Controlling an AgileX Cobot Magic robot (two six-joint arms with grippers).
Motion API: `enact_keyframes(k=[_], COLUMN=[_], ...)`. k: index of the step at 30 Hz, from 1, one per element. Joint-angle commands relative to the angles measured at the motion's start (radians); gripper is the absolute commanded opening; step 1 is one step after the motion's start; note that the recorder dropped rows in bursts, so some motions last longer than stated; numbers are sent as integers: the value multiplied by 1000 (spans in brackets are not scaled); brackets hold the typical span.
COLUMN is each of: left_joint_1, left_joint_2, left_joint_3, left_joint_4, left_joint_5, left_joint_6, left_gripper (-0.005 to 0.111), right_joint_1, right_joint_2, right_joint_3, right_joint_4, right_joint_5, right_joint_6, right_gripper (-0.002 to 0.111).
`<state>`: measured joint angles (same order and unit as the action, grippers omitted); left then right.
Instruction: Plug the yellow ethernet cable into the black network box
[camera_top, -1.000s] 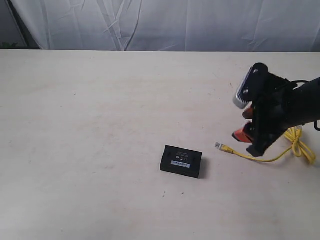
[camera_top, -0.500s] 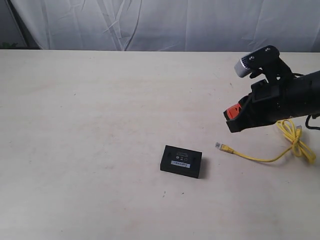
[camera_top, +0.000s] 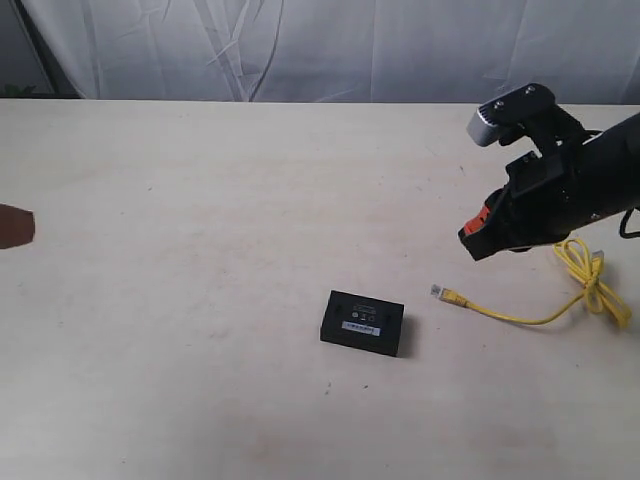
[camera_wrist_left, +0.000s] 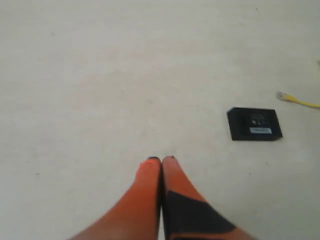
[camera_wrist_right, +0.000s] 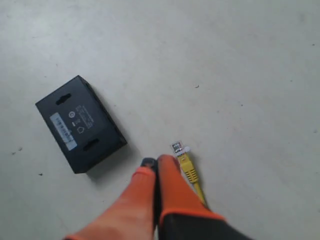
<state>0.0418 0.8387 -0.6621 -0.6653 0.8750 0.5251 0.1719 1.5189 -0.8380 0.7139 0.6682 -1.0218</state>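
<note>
The pale table (camera_top: 200, 200) lies bare and wide around the black network box (camera_top: 362, 322), with a white curtain (camera_top: 330, 50) along its far edge. The box's long axis runs about left to right in the exterior view. The yellow ethernet cable (camera_top: 500, 314) lies just to its right, apart from it. Its clear plug (camera_top: 437, 291) points at the box, and the cord trails off to a knot near the view's right border. The right gripper (camera_wrist_right: 155, 162), fingers pressed together and empty, hangs well above the table, over and behind the plug. The left gripper (camera_wrist_left: 161, 160), likewise closed, stays well apart at the left border.

Matt black plastic box (camera_top: 362, 322), smooth table (camera_top: 200, 300)
</note>
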Motion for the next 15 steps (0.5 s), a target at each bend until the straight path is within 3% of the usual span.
enact_keyframes(k=[1, 5, 15], left_joint_1=[-25, -131, -477], left_joint_2=[133, 206, 395], left_joint_3=[-68, -106, -169], left_joint_4=[-64, -16, 76], left_joint_5=[80, 71, -115], left_joint_6=[59, 12, -153], left_gripper=[0, 0, 0], right_joint_1=[-1, -1, -1], right_joint_2=[4, 23, 74], right_joint_3=[-6, -6, -6], right_joint_4=[-13, -48, -129], right_joint_5=[2, -19, -38], right_joint_6=[11, 71, 171], right_gripper=[-1, -1, -1])
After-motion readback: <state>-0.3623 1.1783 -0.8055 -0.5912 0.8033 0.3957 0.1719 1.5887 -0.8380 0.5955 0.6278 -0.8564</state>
